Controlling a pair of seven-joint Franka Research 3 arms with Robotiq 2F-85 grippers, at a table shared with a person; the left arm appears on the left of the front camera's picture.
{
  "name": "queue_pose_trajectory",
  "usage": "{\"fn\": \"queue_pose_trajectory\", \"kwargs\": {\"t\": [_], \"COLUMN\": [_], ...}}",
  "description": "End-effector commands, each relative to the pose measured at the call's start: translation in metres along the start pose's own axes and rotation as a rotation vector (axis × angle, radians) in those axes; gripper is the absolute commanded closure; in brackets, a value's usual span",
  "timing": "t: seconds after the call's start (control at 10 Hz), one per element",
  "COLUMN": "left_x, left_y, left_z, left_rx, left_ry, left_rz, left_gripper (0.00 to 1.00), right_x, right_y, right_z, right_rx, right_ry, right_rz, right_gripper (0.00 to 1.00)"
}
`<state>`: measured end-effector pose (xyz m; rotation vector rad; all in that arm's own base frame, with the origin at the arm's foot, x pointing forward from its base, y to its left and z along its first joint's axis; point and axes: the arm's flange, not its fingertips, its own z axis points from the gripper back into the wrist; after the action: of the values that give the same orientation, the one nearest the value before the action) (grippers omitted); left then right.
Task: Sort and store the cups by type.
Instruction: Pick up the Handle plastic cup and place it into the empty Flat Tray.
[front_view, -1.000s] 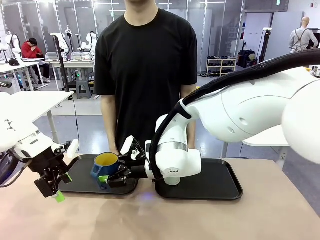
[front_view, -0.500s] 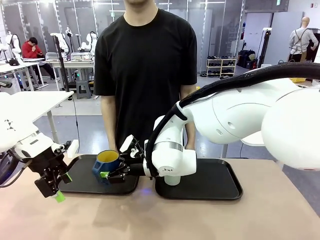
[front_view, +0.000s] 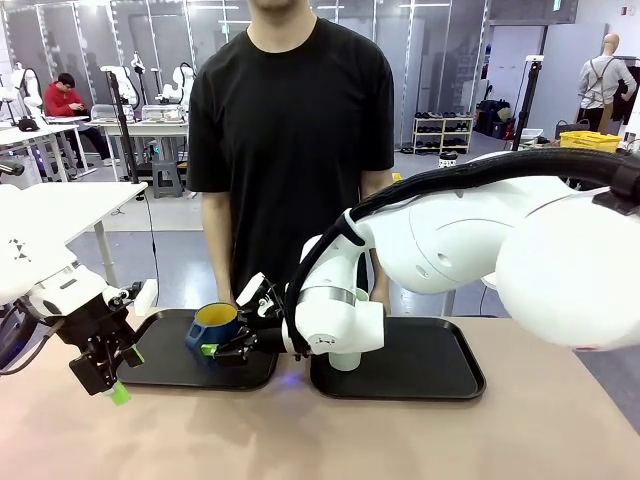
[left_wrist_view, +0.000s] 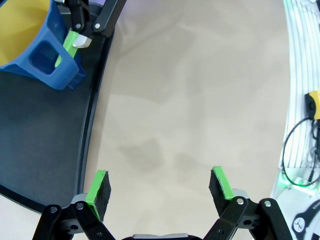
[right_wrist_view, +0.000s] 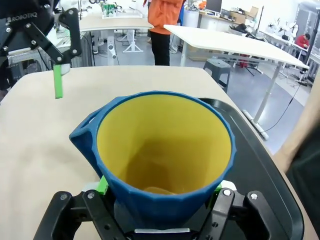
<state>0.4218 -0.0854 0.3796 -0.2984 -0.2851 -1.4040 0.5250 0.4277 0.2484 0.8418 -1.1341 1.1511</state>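
Dark-blue mug (front_view: 212, 328) with yellow inside, clamped between the fingers of the right gripper (front_view: 222, 345), hanging tilted above the left black tray (front_view: 170, 368), over its right part; handle (left_wrist_view: 50, 62) turned toward the robot's side, one green pad (left_wrist_view: 67, 47) pressed against it in the left wrist view; in the right wrist view, faceted blue wall (right_wrist_view: 165, 197) squeezed from both sides low down, rim wide and yellow hollow facing the camera; whether the base touches the left black tray, cannot tell.

Right arm reaching across from the right, its white body passing over the right black tray (front_view: 440, 375), just beside the left black tray and apart from it by a narrow strip of surface (front_view: 330, 440).

Left gripper (front_view: 97, 378) off the near-left corner of the left black tray, above the tan surface, fingers spread wide and grasping nothing; green pads (left_wrist_view: 97, 185) well apart, one just over the tray's rim, the other over bare surface.

Person in a black shirt (front_view: 290, 130) standing behind the left black tray at the far side, arms hanging down.
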Motion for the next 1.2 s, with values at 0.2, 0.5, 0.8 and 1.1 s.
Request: {"fn": "queue_pose_trajectory", "kwargs": {"t": [0.2, 0.5, 0.8, 1.1], "left_x": [-0.001, -0.001, -0.001, -0.001], "left_y": [0.001, 0.001, 0.001, 0.001], "left_z": [0.000, 0.000, 0.000, 0.000], "left_rx": [0.009, 0.009, 0.009, 0.009], "left_ry": [-0.005, -0.005, -0.005, -0.005], "left_rz": [-0.007, -0.007, -0.007, -0.007], "left_gripper": [0.00, 0.00, 0.00, 0.00], "right_x": [-0.003, -0.010, -0.013, -0.013], "right_y": [-0.006, -0.008, -0.006, -0.004], "right_z": [-0.019, -0.021, -0.020, -0.018], "right_rx": [-0.043, -0.060, -0.073, -0.083], "right_ry": [0.051, 0.074, 0.080, 0.064], "right_rz": [-0.042, -0.056, -0.069, -0.082], "right_gripper": [0.24, 0.24, 0.24, 0.11]}}
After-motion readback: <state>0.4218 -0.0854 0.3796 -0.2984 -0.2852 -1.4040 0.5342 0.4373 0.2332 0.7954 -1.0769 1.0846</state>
